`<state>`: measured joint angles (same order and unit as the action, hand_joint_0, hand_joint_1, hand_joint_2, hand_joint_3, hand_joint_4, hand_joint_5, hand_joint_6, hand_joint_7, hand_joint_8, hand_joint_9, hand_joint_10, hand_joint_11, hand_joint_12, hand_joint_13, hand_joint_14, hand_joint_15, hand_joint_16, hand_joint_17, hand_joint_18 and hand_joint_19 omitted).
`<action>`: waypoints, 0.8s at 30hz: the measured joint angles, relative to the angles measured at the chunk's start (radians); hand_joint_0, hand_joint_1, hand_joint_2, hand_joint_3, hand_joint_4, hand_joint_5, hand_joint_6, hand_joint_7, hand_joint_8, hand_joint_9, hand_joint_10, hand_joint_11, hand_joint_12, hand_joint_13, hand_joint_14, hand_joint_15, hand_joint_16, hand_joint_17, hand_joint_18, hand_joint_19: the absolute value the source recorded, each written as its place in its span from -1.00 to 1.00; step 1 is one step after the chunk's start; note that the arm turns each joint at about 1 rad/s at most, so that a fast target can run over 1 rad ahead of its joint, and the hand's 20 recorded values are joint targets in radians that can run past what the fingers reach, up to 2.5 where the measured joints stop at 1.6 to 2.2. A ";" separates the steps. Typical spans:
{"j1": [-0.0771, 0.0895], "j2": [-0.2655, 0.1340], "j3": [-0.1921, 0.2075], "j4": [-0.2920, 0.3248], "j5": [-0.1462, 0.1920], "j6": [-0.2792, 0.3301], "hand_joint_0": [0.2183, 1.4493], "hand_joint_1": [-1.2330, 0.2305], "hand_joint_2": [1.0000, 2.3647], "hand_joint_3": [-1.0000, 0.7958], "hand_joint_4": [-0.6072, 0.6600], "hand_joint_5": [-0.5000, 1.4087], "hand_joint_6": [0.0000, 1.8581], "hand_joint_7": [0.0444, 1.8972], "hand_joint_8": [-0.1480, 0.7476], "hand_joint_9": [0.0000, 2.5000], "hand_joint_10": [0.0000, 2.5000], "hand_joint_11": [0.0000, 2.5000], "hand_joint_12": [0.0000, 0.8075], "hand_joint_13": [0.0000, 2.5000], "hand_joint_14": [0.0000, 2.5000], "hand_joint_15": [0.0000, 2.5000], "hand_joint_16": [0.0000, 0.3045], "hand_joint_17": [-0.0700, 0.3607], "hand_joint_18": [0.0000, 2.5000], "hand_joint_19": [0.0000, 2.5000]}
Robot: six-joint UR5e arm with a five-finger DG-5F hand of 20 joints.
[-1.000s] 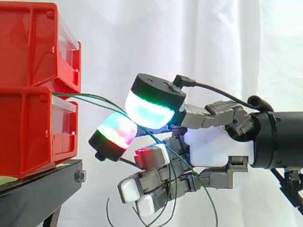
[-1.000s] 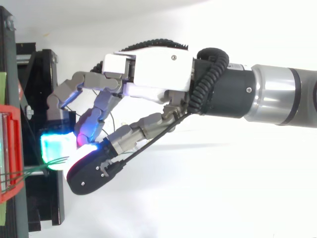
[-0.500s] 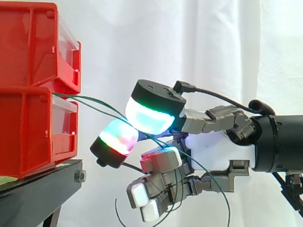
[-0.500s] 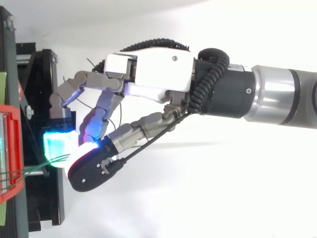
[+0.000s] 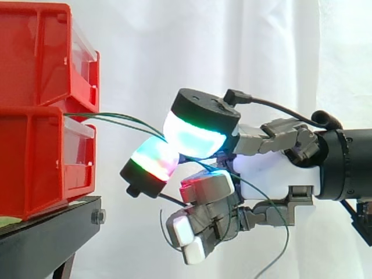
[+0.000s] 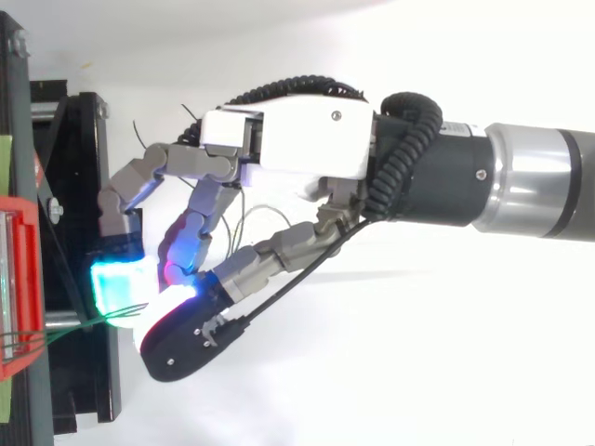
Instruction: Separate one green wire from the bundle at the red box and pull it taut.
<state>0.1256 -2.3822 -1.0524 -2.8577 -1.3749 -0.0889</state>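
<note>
Two thin green wires (image 5: 116, 119) come out between the stacked red bins (image 5: 40, 163) at the left and run almost level to the right. They end between two glowing pads of my hand (image 5: 273, 174), an upper pad (image 5: 195, 133) and a lower one (image 5: 150, 161), which are pinched together on them. I cannot tell whether both strands are caught. Behind the pinch, loose green wire (image 5: 282, 226) loops down under the curled lower fingers. From above, the wires (image 6: 84, 323) bridge the gap from the red bin (image 6: 17, 279) to the hand (image 6: 297, 144).
The bins rest on a black stand (image 5: 52, 232), whose frame (image 6: 84, 186) lies just left of the fingertips in the top view. A white curtain hangs behind. The arm enters from the right.
The hand has drawn back to the right, away from the bins, and risen slightly. The wire stretch between bin and pads is longer and straighter, and the trailing loops have shifted right.
</note>
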 measured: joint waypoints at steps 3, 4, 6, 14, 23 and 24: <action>-0.003 0.004 0.000 -0.018 -0.002 -0.011 -0.26 -0.55 -1.00 -0.44 0.06 -0.68 0.01 -0.04 -0.10 -0.04 -0.99 0.07 -0.12 -0.24 -0.98 -0.45 -0.67 -0.15 -0.34 -0.56; -0.005 0.005 0.000 -0.023 -0.002 -0.016 -0.31 -0.54 -1.00 -0.44 0.08 -0.68 0.01 -0.04 -0.10 -0.04 -0.99 0.07 -0.12 -0.24 -0.98 -0.45 -0.67 -0.16 -0.34 -0.55; -0.007 0.006 0.000 -0.026 -0.002 -0.022 -0.38 -0.51 -1.00 -0.44 0.08 -0.68 0.00 -0.05 -0.09 -0.03 -0.99 0.07 -0.11 -0.24 -0.98 -0.44 -0.67 -0.15 -0.34 -0.55; -0.013 0.006 0.000 -0.032 -0.003 -0.028 -0.44 -0.30 -1.00 -0.44 0.10 -0.68 -0.01 -0.04 -0.06 -0.03 -0.99 0.05 -0.08 -0.23 -0.98 -0.44 -0.65 -0.13 -0.33 -0.54; -0.019 0.014 0.000 -0.049 -0.003 -0.040 -0.42 -0.26 -1.00 -0.43 0.10 -0.68 -0.02 0.00 -0.04 -0.03 -0.99 0.03 -0.07 -0.24 -0.98 -0.43 -0.65 -0.12 -0.35 -0.52; -0.020 0.014 0.000 -0.050 -0.003 -0.042 -0.44 -0.27 -1.00 -0.44 0.10 -0.68 -0.02 0.00 -0.05 -0.03 -0.99 0.04 -0.06 -0.23 -0.98 -0.43 -0.65 -0.12 -0.35 -0.52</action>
<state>0.1061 -2.3679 -1.0525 -2.9081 -1.3781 -0.1306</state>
